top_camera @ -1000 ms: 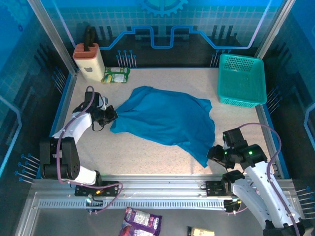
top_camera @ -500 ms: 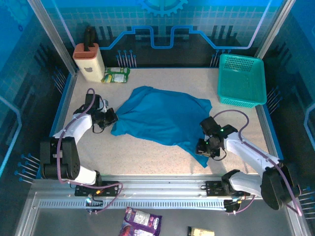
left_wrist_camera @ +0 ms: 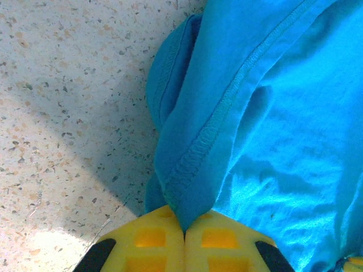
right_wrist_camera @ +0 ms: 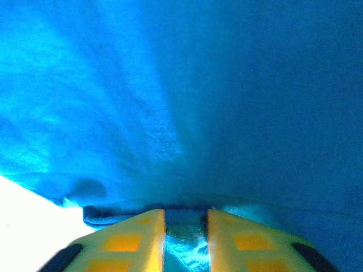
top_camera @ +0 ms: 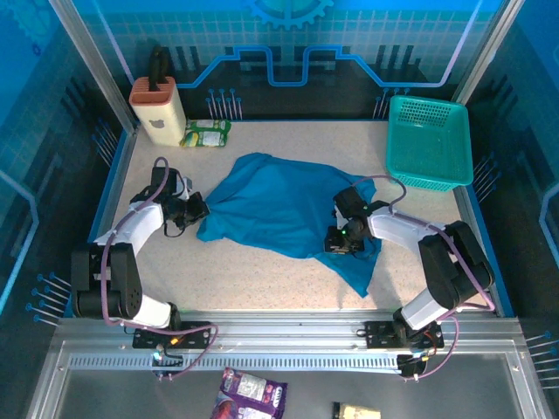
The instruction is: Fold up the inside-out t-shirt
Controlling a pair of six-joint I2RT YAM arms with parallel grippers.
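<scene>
The inside-out t-shirt (top_camera: 279,205) lies spread and rumpled across the middle of the table, plain blue-teal. My left gripper (top_camera: 199,208) is at its left edge. In the left wrist view the gripper (left_wrist_camera: 184,229) is shut on a stitched hem fold of the t-shirt (left_wrist_camera: 272,113), with speckled table to the left. My right gripper (top_camera: 336,240) rests on the shirt's lower right part, above the corner that hangs toward the front. In the right wrist view the gripper (right_wrist_camera: 186,232) has its yellow fingers close together with a gap still between them, closing on the t-shirt (right_wrist_camera: 198,102) but not yet pinching it.
A teal mesh basket (top_camera: 425,181) stands at the back right corner. A beige holder (top_camera: 157,109) and a green packet (top_camera: 206,133) sit at the back left. Bare speckled table (top_camera: 244,271) lies in front of the shirt.
My right arm swung in from the front right onto the shirt's lower right part, and its jaws narrowed onto the cloth. The left gripper held its place on the hem.
</scene>
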